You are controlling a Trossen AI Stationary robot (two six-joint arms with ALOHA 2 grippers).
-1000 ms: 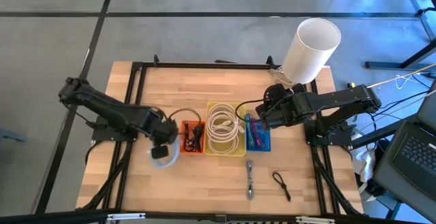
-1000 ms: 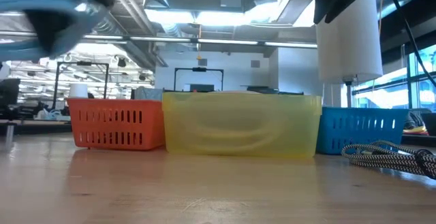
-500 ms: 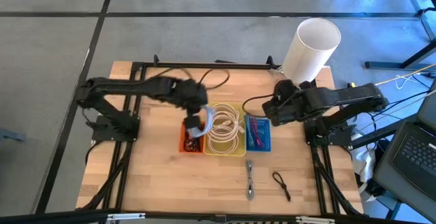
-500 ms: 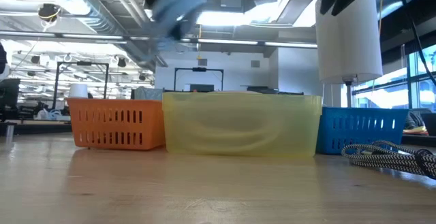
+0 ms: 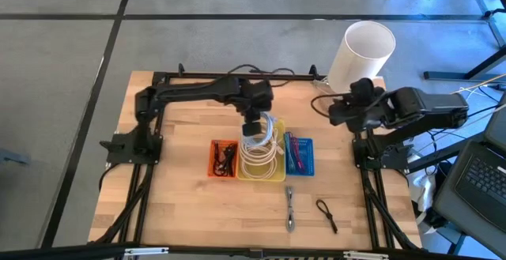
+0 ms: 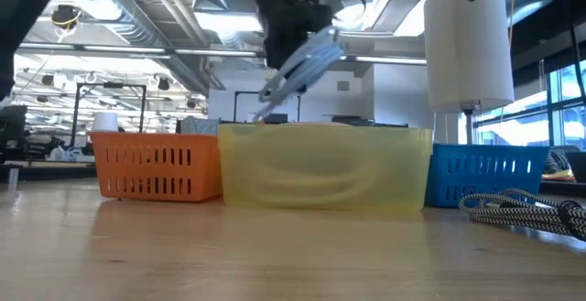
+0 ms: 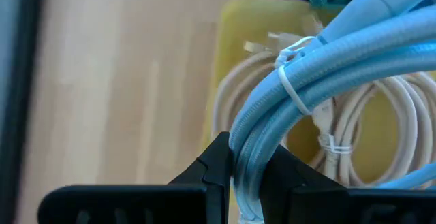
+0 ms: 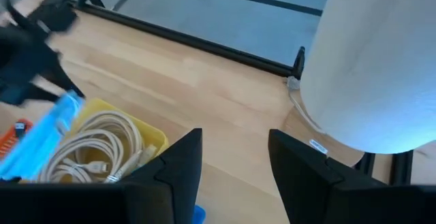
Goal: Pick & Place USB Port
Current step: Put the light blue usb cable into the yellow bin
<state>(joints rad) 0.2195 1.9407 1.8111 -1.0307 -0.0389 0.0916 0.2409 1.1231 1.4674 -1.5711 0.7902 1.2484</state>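
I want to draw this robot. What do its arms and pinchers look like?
Both arms are black, made of chunky jointed links, on black bases fixed to a black frame. The left gripper and right gripper each have two flat, dark, angular fingers. Black cables run beside the right arm.

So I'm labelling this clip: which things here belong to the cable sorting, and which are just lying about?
In the job:
- light blue cable, clamped in the left gripper
- yellow basket below it
- orange basket
- blue basket

Lying about:
- white cylinder
- braided cable
- small black cable
- right gripper, empty
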